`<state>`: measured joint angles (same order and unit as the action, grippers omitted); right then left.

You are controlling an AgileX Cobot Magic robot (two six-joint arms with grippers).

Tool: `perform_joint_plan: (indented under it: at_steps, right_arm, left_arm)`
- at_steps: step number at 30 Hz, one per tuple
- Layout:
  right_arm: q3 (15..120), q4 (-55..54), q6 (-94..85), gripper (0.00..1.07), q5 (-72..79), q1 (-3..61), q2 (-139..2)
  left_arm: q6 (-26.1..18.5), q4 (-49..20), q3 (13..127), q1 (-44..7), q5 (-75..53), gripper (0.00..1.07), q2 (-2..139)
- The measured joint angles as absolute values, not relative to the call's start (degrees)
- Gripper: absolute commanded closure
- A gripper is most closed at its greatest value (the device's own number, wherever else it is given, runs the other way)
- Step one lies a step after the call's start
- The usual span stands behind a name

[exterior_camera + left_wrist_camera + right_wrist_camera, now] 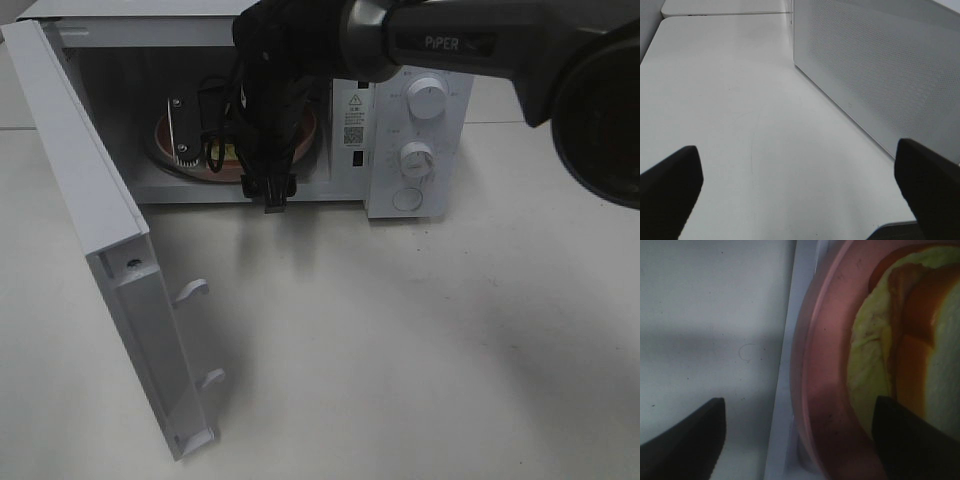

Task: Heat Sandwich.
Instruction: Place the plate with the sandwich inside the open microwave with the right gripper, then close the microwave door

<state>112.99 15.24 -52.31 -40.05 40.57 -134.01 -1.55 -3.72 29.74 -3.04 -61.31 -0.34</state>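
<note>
The sandwich (pixel 920 340), white bread with a brown crust and pale yellow filling, lies on the round pink plate (pixel 825 365) inside the open microwave (pixel 440 60). In the exterior view only the plate's rim (pixel 308 135) and a bit of the filling show past my right arm, and the rest of the sandwich is hidden. My right gripper (pixel 795 440) is open at the cavity's mouth, low over the plate's edge. One finger (pixel 910 440) is over the plate by the sandwich, the other (pixel 685 440) over the table in front of the oven. Nothing is held. My left gripper (pixel 797 190) is open and empty above the table.
The microwave door (pixel 90 200) stands swung open at the left, with latch hooks on its inner edge. Two knobs (pixel 428 97) and a button sit on the panel at the right. A white perforated panel (pixel 880 75) rises close beside my left gripper.
</note>
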Motion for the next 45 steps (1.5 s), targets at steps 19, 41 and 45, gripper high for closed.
perform_joint_plan:
  at_steps: [19,41,45]
  right_arm:
    - [90.01,15.18,-52.31,0.31,-27.33,40.57,-119.23]
    - [66.75,15.24,-44.4,0.31,-24.06,40.57,-99.81]
    - [63.14,15.24,-40.05,0.31,-24.01,40.57,-96.03]
  left_arm:
    - [-1.55,-3.72,29.74,-3.04,-61.31,0.07,-0.34]
    - [-1.55,-3.72,29.74,-3.04,-61.31,0.07,-0.34]
    - [-1.55,-3.72,29.74,-3.04,-61.31,0.07,-0.34]
